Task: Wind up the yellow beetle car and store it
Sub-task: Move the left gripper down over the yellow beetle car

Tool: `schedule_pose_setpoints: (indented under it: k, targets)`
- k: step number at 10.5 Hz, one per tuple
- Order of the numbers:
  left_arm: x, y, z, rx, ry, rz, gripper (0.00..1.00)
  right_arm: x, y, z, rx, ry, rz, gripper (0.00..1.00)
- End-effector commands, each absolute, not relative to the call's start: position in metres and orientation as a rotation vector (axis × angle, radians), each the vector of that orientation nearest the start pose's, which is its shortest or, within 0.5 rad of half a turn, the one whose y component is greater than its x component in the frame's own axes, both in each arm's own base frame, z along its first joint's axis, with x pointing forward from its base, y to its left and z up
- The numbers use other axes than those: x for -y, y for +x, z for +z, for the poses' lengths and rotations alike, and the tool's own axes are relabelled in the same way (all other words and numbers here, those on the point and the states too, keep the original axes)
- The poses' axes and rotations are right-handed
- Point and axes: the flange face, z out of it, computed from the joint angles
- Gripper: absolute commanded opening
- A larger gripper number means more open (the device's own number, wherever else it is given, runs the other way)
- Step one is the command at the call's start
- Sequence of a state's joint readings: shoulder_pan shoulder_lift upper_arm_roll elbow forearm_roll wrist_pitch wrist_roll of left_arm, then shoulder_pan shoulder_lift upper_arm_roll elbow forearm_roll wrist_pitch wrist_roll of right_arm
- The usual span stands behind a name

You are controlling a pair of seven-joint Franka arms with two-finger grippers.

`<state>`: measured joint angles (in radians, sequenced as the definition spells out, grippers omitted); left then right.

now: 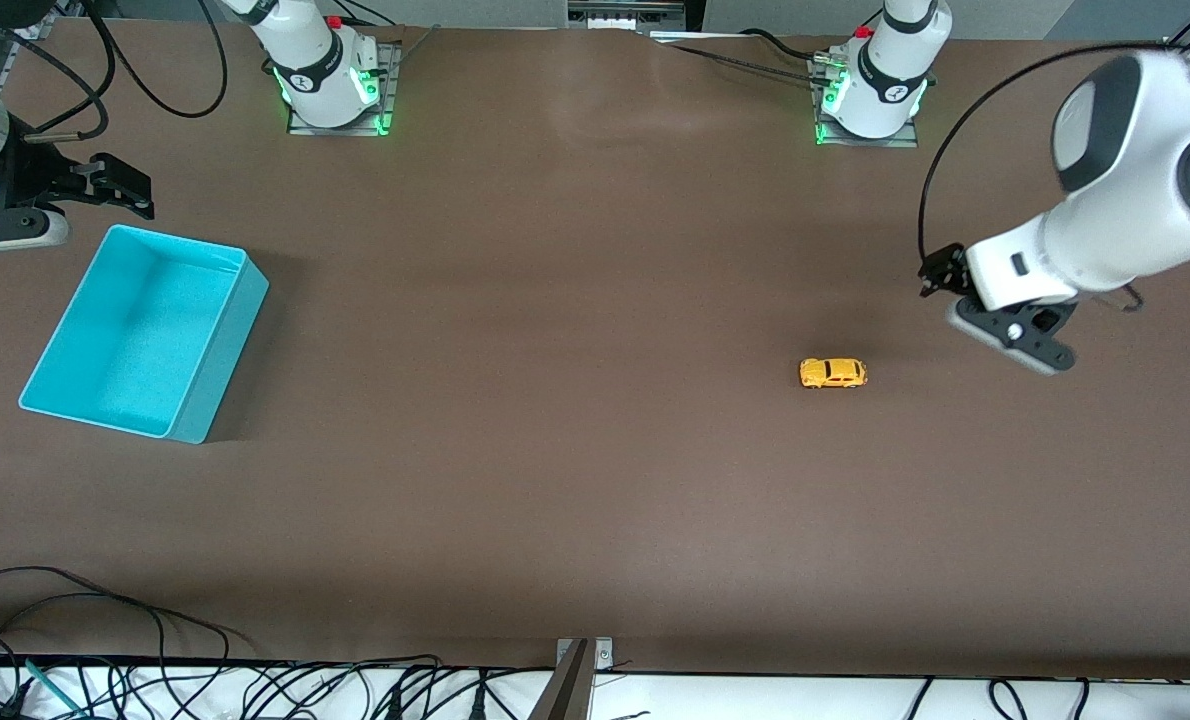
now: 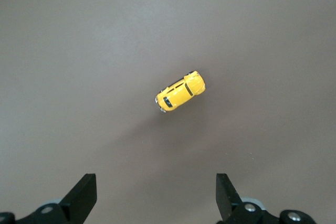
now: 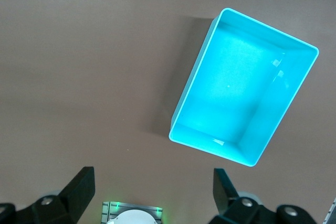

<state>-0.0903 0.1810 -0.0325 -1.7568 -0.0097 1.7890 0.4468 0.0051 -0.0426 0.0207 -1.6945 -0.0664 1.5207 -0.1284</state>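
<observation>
Flat brown bench (image 1: 575, 300), matte, faintly mottled, with cables bunched along the edge nearest the front camera. 2 arms are bolted at the other edge on small metal plates lit green.

Car (image 1: 833, 373): yellow-orange toy, rounded beetle body, glossy paint, dark windows, black wheels. It sits on its 4 wheels on open bench toward the left arm's end, lying lengthwise along the bench. Nothing touches it. Likely set there alone so a gripper can come straight down without fouling anything.

Bin (image 1: 225, 345): turquoise, rectangular, open top, thin smooth plastic walls with rounded corners, slightly skewed to the bench edge, empty inside. It stands toward the right arm's end, well apart from the car, and is much larger than the car. Judgement: this is the storage target, and the wide mouth makes the drop easy.

Left gripper (image 1: 1005, 330): up in the air, over bare bench just beside the car, toward the left arm's end. Fingers (image 2: 84, 195) spread fully apart, holding nothing; the left wrist view has the car centred ahead of them.

Right gripper (image 1: 120, 190): up over bare bench near the bin's corner, fingers (image 3: 81, 187) likewise wide apart and empty. This arm waits.

Judgement: task not yet begun; car unwound, not stored. Small slick body, so a grip across the sides must be square.
</observation>
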Motion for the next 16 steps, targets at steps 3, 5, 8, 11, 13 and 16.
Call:
schedule_pose_setpoints:
  k: [3,5,8,11,13,16]
  targets:
    - [0.1,0.615,0.341,-1.414,-2.857,0.208,1.0,-0.006,0.531,0.588,0.263,-3.169,0.225,1.0]
    - [0.101,0.616,0.296,-1.766,-2.664,0.153,1.0,-0.006,0.531,0.588,0.263,-3.169,0.225,1.0]
    - [0.106,0.601,0.251,-1.918,-2.568,0.145,1.0,-0.007,0.531,0.588,0.266,-3.169,0.225,1.0]
    - [0.131,0.593,0.244,-2.04,-2.361,0.13,1.0,-0.007,0.531,0.588,0.263,-3.169,0.227,1.0]
    - [0.137,0.593,0.239,-2.081,-2.274,0.117,1.0,-0.007,0.531,0.588,0.266,-3.168,0.227,1.0]
    - [0.134,0.593,0.217,-2.17,-2.189,0.105,1.0,-0.006,0.531,0.588,0.263,-3.168,0.227,1.0]
